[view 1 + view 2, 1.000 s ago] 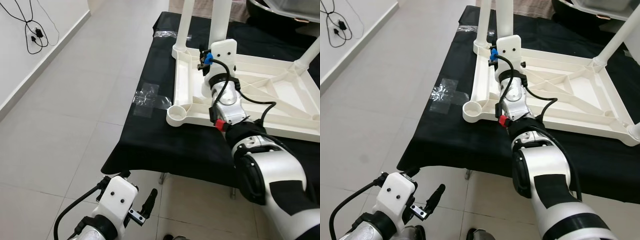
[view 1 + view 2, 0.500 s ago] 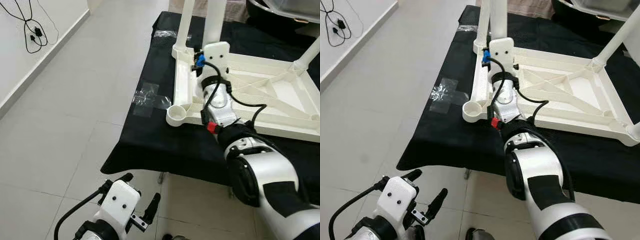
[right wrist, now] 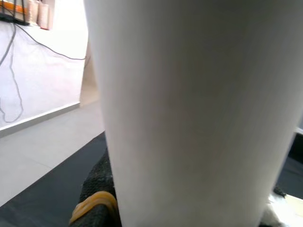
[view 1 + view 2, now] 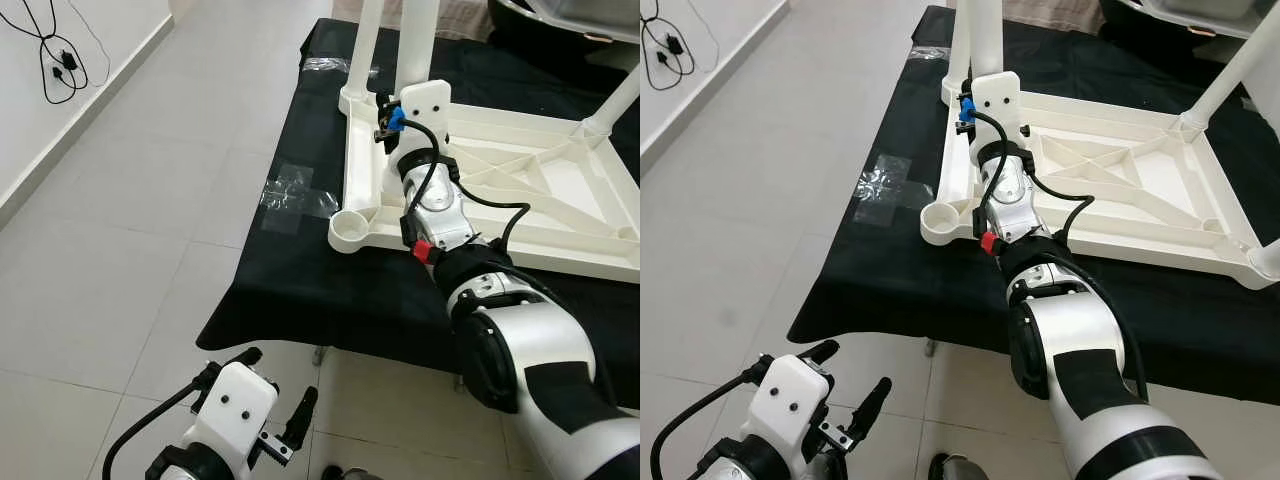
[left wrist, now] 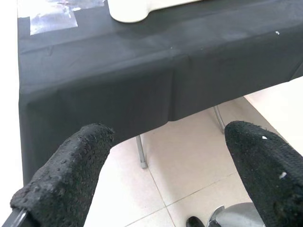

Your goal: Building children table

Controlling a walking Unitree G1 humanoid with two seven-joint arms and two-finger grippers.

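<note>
White plastic makes up the little table [image 4: 520, 190], which lies upside down on a tabletop [image 4: 300, 290] with a black cloth over it. In the left eye view, two legs already stand up at the far corners, one far leg [image 4: 366, 45] on the left and one corner leg [image 4: 612, 105] on the right. A round empty socket [image 4: 348, 229] waits at the near left corner. The right end effector [image 4: 398, 108] is up by a loose leg [image 4: 418, 40], right against it. I cannot see its fingers from here. The left end effector [image 4: 278, 432] hangs low over the floor [image 4: 120, 220], with its fingers apart and nothing between them.

In the right eye view, the same things show a bit shifted. Some clear tape [image 4: 883, 180] is stuck on the cloth, just beside the table frame.

In the left wrist view, the two black fingers [image 5: 64, 177] are wide apart. Past them are the hanging cloth and the socket above.

In the right wrist view, the loose leg is very close and fat, with a black finger [image 3: 97, 196] pressed on its side. So I think this end effector is clamped on the leg.

The leg looks light, stiff and smooth, so it may slip or tip. I think holding it low, near the bottom end, would keep it straight for pushing into the socket.
</note>
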